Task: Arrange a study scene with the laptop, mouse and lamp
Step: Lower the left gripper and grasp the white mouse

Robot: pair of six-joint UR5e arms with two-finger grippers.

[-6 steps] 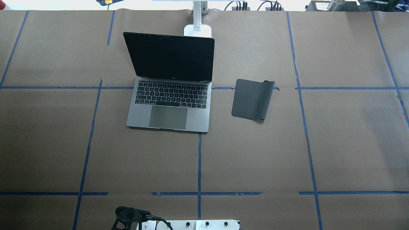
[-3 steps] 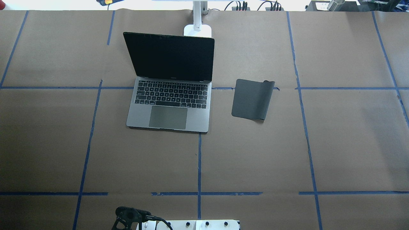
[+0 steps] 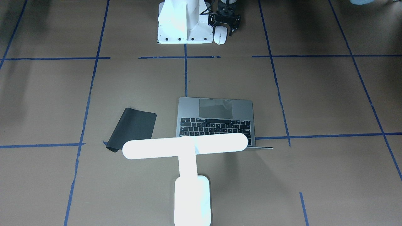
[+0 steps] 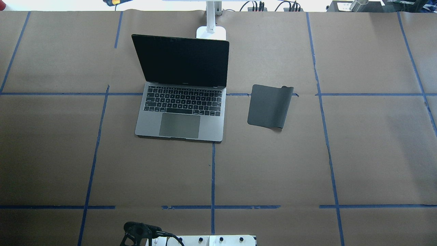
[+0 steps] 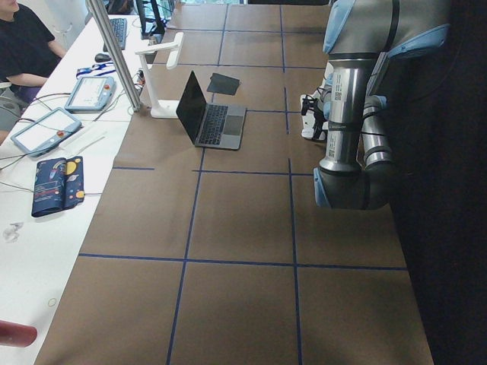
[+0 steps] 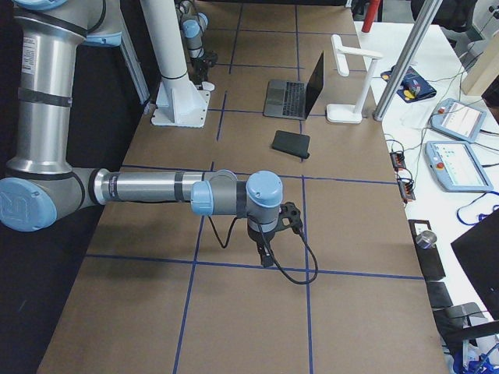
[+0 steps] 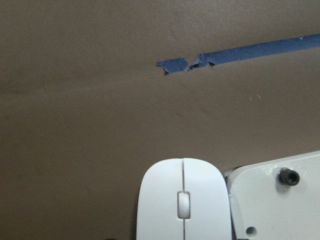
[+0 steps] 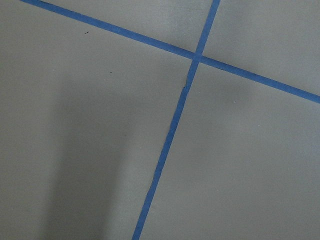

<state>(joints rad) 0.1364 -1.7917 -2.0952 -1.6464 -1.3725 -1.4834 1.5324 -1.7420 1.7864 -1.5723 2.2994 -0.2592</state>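
Observation:
The grey laptop (image 4: 181,116) stands open at the table's middle, its screen dark. The glowing white lamp (image 3: 185,147) stands behind it, its bar over the laptop's hinge. The white mouse (image 3: 220,35) lies on the table against the white pedestal's plate, and also fills the lower edge of the left wrist view (image 7: 184,200). My left gripper (image 3: 225,29) hangs just over the mouse and looks open; no fingers show in its wrist view. My right gripper (image 6: 269,251) points down over bare table far to the right; it is open.
A black flexible mat (image 4: 269,106) lies right of the laptop, one corner curled. The white bolted pedestal (image 3: 179,22) stands at the robot's edge. Blue tape lines (image 8: 170,135) grid the brown paper. Operators' gear lies beyond the far edge.

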